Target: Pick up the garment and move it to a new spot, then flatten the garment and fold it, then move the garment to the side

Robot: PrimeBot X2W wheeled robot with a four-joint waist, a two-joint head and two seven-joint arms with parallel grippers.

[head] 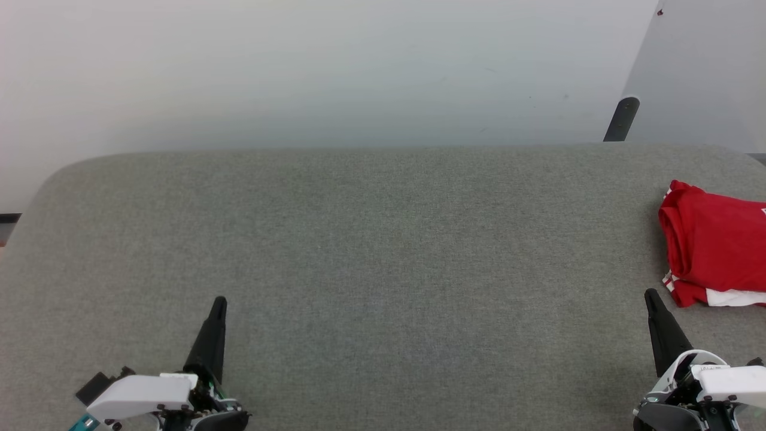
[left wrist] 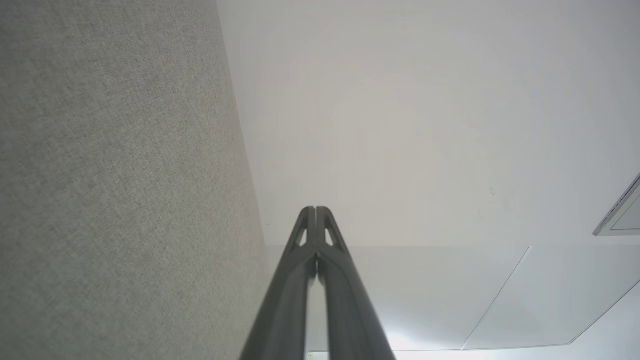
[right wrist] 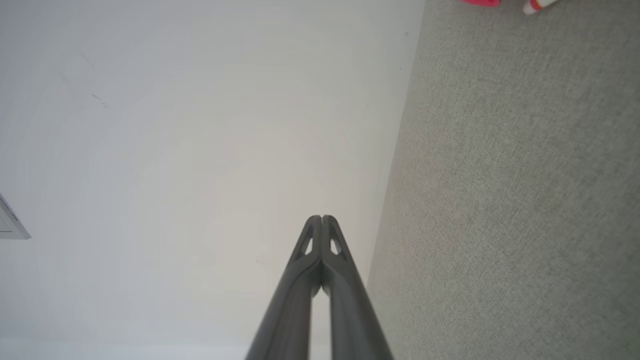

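Observation:
The garment (head: 715,245), a red jersey with white panels and striped trim, lies folded at the right edge of the grey table (head: 383,251), partly cut off by the head view's border. A sliver of the garment (right wrist: 482,2) also peeks in at the top of the right wrist view. My right gripper (head: 649,294) is shut and empty, its tip just below and left of the jersey, apart from it. My left gripper (head: 219,301) rests shut and empty at the lower left. Both wrist views show fingertips pressed together: left gripper (left wrist: 316,209), right gripper (right wrist: 321,218).
The grey fabric-covered table stretches wide between the two grippers. A pale wall (head: 335,72) rises behind its far edge. A dark post (head: 622,120) stands at the back right corner beside a slanted white panel (head: 706,66).

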